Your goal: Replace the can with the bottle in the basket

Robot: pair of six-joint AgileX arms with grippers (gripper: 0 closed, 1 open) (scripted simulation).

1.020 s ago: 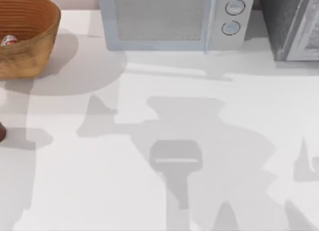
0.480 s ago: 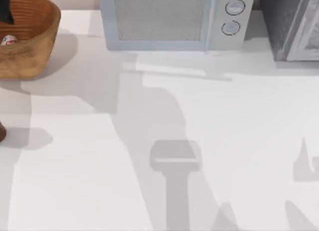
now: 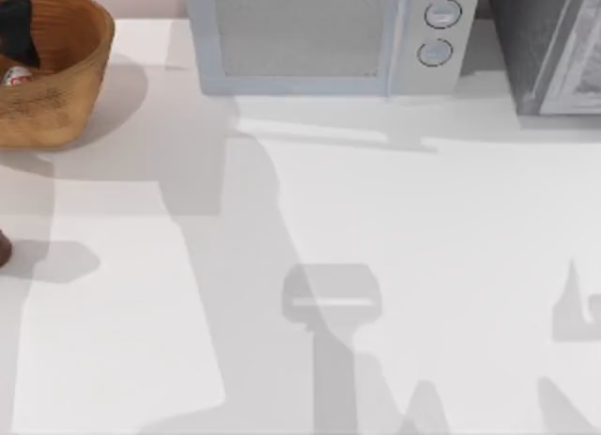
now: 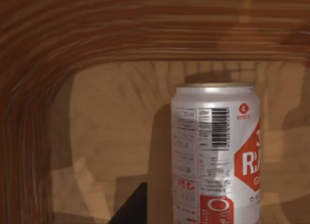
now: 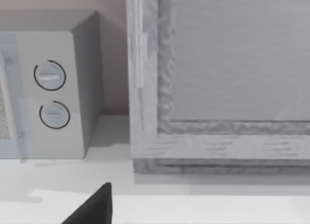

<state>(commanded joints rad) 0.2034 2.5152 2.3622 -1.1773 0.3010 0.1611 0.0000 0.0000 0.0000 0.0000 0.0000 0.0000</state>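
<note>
Jaws: can't tell for either arm. The left gripper (image 3: 16,29) shows as a dark shape over the basket's opening in the top view, with one dark fingertip (image 4: 131,209) poking in beside the can in the left wrist view. The right wrist view shows one dark fingertip (image 5: 92,208) of the right gripper low over the table, and nothing of the gap.

The can (image 3: 16,76) is in the basket (image 3: 80,73). Left wrist view has it close up: the can (image 4: 215,154) lies on its side on the basket floor, white body, red label, barcode, dull gold rim, with the ribbed basket wall (image 4: 29,98) curving around behind it. The fingertip sits just beside the can's base; I can't tell if they touch.

The basket is at the table's far left corner, orange-brown, with coiled ribs. The can is the one item I can see inside, and the left gripper hangs above it.

Surface: a plain white table (image 3: 394,266) carrying grey shadows of the arms. A small dark-brown object (image 3: 3,248) is cut off at the left edge, well apart from the basket, so I can't identify it.

At the back a pale grey microwave (image 3: 319,36) sits just right of the basket, door shut, two round knobs on its right side. A grey textured cabinet (image 3: 554,45) stands at the far right corner. Right wrist view faces the gap between them: microwave (image 5: 53,88) knobs, cabinet (image 5: 218,79) front, pinkish wall (image 5: 63,0) behind.
</note>
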